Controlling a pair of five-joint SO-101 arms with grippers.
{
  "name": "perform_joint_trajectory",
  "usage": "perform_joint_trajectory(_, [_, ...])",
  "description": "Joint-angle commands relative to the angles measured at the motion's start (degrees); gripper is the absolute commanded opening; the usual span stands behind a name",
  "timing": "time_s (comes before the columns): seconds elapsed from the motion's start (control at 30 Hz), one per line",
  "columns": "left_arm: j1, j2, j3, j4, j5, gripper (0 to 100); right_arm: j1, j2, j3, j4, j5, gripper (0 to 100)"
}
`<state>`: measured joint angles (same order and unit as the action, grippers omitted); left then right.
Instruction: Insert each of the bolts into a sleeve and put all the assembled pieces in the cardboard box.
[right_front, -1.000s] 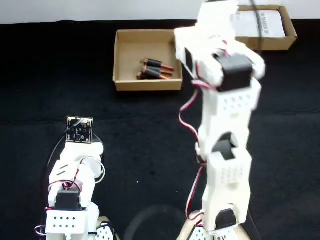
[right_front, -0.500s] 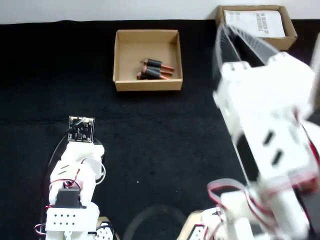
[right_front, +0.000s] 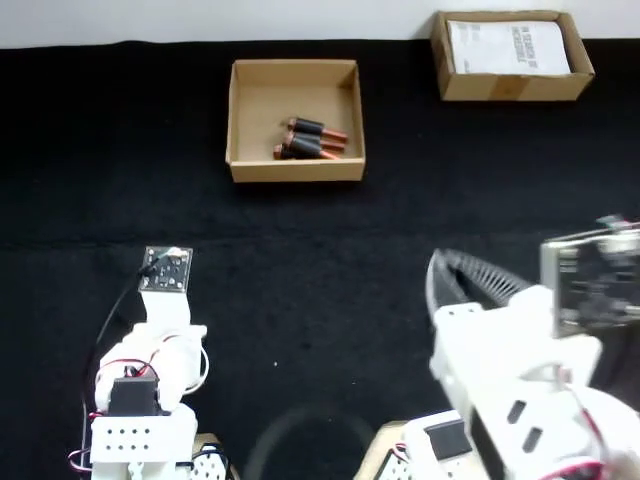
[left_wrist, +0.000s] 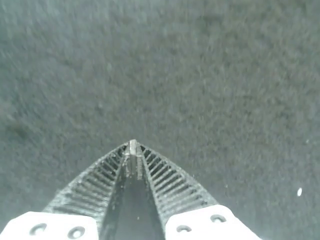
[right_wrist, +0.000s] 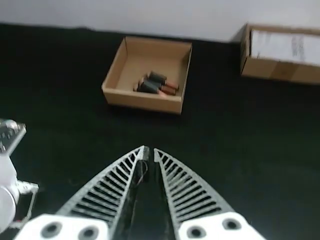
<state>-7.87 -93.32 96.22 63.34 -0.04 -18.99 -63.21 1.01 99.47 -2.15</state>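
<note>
left gripper (left_wrist: 132, 146) pinched closed on nothing above black cloth (left_wrist: 200, 75), right gripper (right_wrist: 149, 150) closed too, empty, sleeved bolts (right_front: 312, 139) heaped inside cardboard box (right_front: 250, 100)

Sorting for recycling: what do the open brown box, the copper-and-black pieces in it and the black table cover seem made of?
Open brown box: matte cardboard, by its tan, thin folded walls. Copper-and-black pieces inside: likely metal bolts, coppery sheen, in matte black sleeves, perhaps plastic or rubber. Black table cover: probably felt-like cloth, dull and finely fuzzy.
</note>
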Motion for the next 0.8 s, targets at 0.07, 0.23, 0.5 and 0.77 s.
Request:
perform_joint_trajectory(0.07, [-0.7,-0.2,-0.5,5.5,-0.3,1,1.0,-10.9,28.4,-12.7,-0.3,0.8])
perform_joint_trajectory(0.23, [-0.7,-0.2,-0.9,8.6,-0.2,1,4.4,-16.7,50.6,-28.2,-0.3,0.8])
perform_joint_trajectory(0.5, [-0.7,-0.2,-0.9,8.6,-0.3,1,14.6,-17.6,77.8,-46.8,5.9,0.8])
perform_joint_trajectory(0.77, [-0.7,-0.2,-0.9,8.6,-0.3,1,16.3,-17.6,81.6,-38.8,5.8,0.8])
